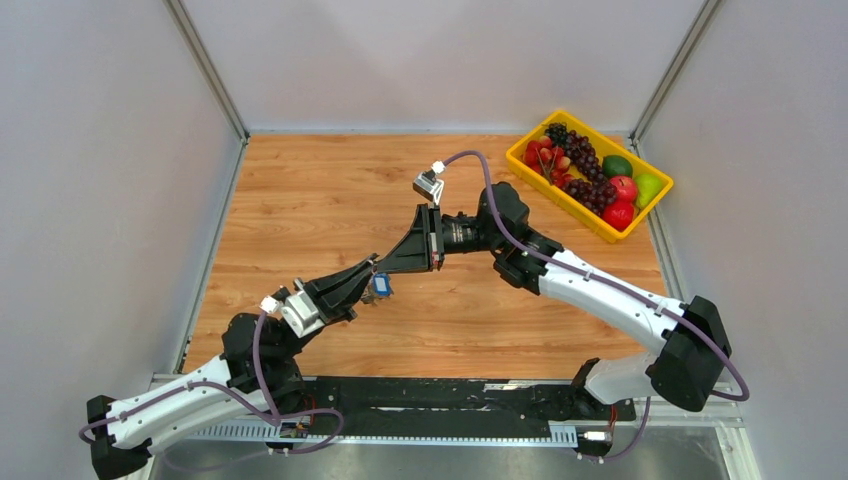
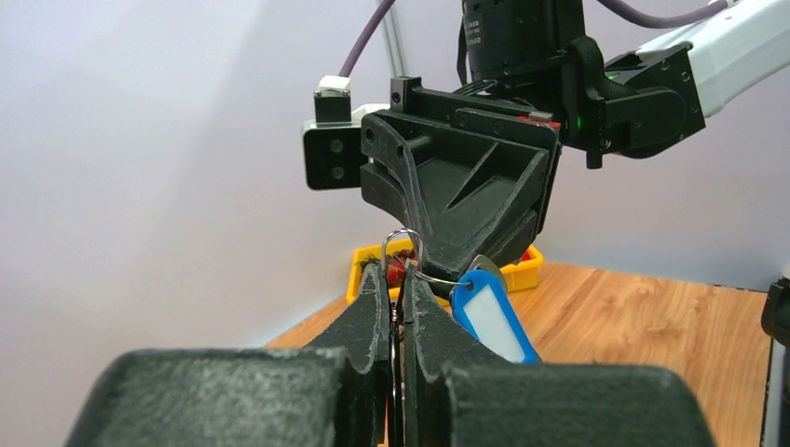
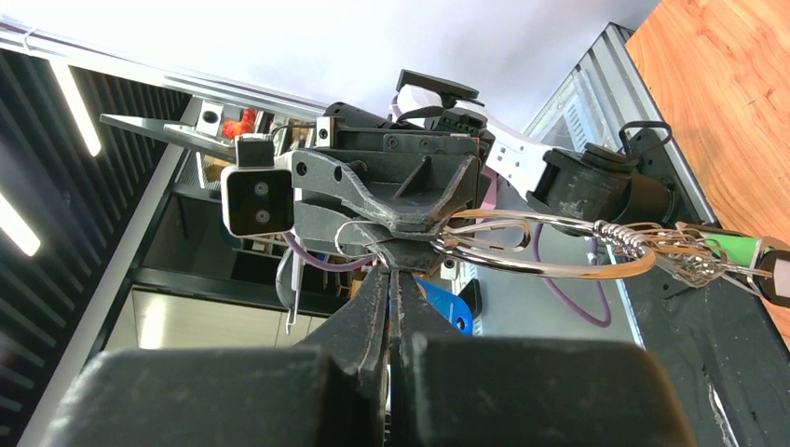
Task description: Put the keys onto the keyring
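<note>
Above the wooden table, my left gripper [image 1: 365, 280] and right gripper [image 1: 385, 265] meet tip to tip. The left gripper [image 2: 397, 279] is shut on the keyring [image 2: 402, 237], a thin silver wire loop that rises from between its fingers. In the right wrist view the keyring [image 3: 559, 273] is a wide silver ring carrying a chain with a green tag [image 3: 736, 251] and a black tag [image 3: 778, 284]. The right gripper [image 3: 391, 275] is shut at the ring on a key with a blue tag [image 2: 489, 317]. Which part it pinches is hidden.
A yellow basket [image 1: 558, 203] of fruit stands at the back right corner of the table. Grey walls close in the left, back and right sides. A black rail runs along the near edge by the arm bases.
</note>
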Controlling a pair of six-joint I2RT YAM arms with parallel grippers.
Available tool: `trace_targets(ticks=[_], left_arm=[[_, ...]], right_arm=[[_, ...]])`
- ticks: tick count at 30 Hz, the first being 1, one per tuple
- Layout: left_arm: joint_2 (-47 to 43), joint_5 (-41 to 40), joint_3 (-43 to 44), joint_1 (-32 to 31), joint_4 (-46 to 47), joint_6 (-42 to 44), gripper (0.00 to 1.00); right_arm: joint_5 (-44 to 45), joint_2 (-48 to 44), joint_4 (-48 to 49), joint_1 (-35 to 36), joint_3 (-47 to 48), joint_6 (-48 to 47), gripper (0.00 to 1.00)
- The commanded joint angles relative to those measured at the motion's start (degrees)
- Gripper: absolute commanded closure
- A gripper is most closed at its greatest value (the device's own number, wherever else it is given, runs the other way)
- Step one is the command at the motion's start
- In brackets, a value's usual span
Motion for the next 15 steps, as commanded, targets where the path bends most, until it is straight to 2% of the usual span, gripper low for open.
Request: trace_targets(ticks=[1,15], left_arm=[[1.42,8.55,1.78,-1.77,-1.01,1.13,0.99],[3.41,6.75,2.83,-4.12,-5.18,4.98,0.99]], right_arm=[[7.48,1.92,-2.94,-0.79,3.14,-0.29,1.0],[5.89,1.75,-4.85,-3.85,2.97,-0.42,1.0]])
